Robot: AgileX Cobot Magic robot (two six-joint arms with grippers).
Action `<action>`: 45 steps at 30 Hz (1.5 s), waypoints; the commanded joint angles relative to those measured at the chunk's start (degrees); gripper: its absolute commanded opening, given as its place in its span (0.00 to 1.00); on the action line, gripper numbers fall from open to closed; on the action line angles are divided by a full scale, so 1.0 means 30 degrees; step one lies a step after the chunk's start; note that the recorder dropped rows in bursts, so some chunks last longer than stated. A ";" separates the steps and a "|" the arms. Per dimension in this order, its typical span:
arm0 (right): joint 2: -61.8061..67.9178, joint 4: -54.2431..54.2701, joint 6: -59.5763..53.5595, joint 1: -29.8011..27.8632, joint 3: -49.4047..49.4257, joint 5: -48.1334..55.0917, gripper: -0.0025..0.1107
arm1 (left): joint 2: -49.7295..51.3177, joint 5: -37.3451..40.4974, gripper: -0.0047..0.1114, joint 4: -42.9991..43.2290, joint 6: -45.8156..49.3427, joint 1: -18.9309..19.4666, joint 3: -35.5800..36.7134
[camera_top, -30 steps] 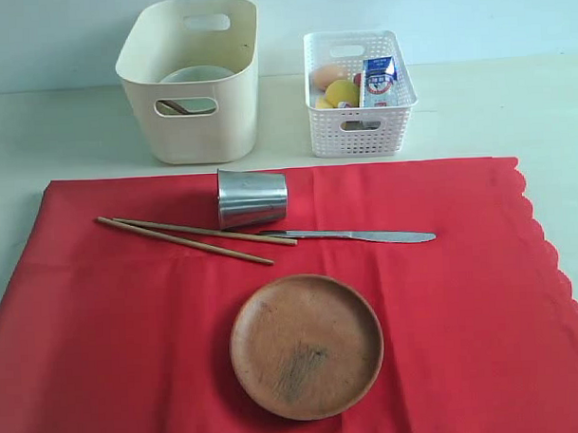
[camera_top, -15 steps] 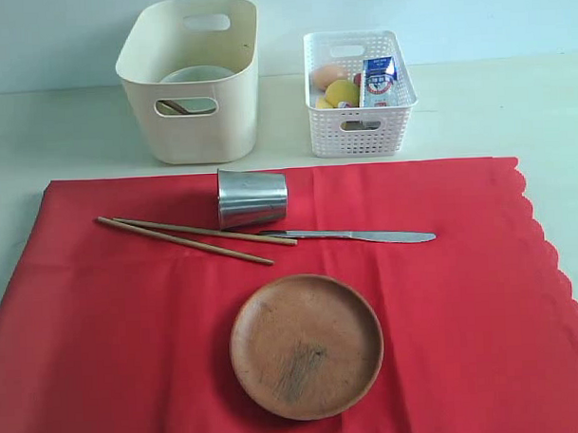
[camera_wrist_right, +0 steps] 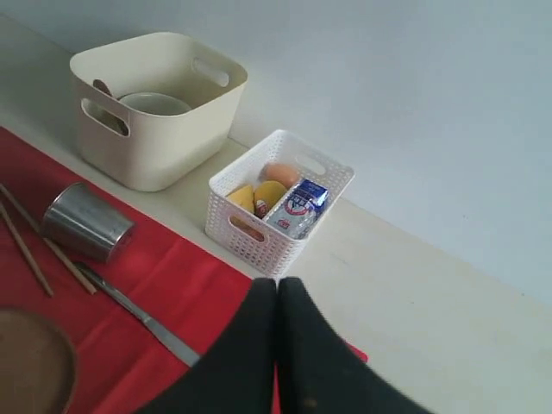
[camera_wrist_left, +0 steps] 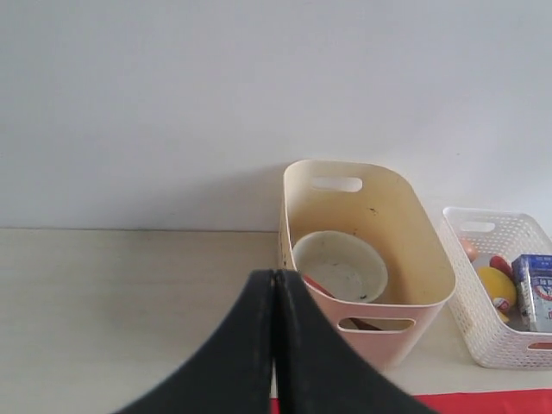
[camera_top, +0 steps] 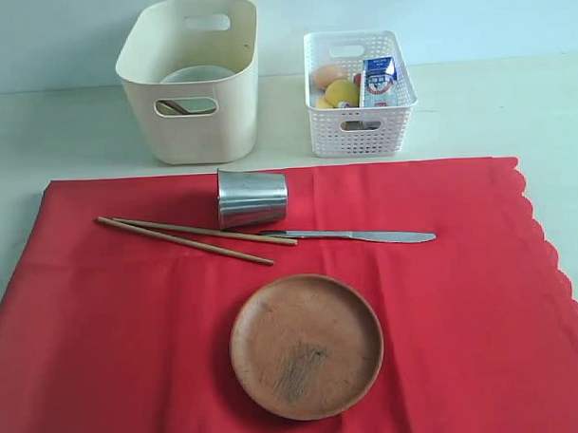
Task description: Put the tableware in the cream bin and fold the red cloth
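1. The red cloth (camera_top: pixel 463 296) is cut off by the exterior view's bottom and side edges.
2. The pale bowl (camera_top: pixel 197 75) and dark spoon (camera_top: pixel 174 107) are largely hidden behind the cream bin's (camera_top: pixel 196 139) wall.
3. The milk carton's (camera_top: pixel 379 80) print cannot be read.
4. The wooden plate (camera_wrist_right: pixel 30 362) is cropped in the right wrist view.
5. The white basket (camera_wrist_left: pixel 504 328) is cropped in the left wrist view.

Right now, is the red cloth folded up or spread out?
Spread out. The red cloth lies flat, with the wooden plate and steel tumbler resting on it.
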 commanded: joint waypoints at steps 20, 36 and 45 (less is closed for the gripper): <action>-0.0594 0.1353 0.0992 -0.0110 0.6038 -0.5406 0.02 | 0.9893 0.5351 0.48 -1.7354 1.4030 -0.0286 -0.0102; -0.0594 0.1353 0.1041 -0.0110 0.6255 -0.5451 0.02 | 1.6976 0.7622 0.59 -2.8724 2.5564 -0.0286 -0.1193; -0.0628 0.1353 0.1041 -0.0110 0.6255 -0.5454 0.02 | 2.0271 0.8587 0.59 -2.9006 2.5611 -0.0801 -0.4020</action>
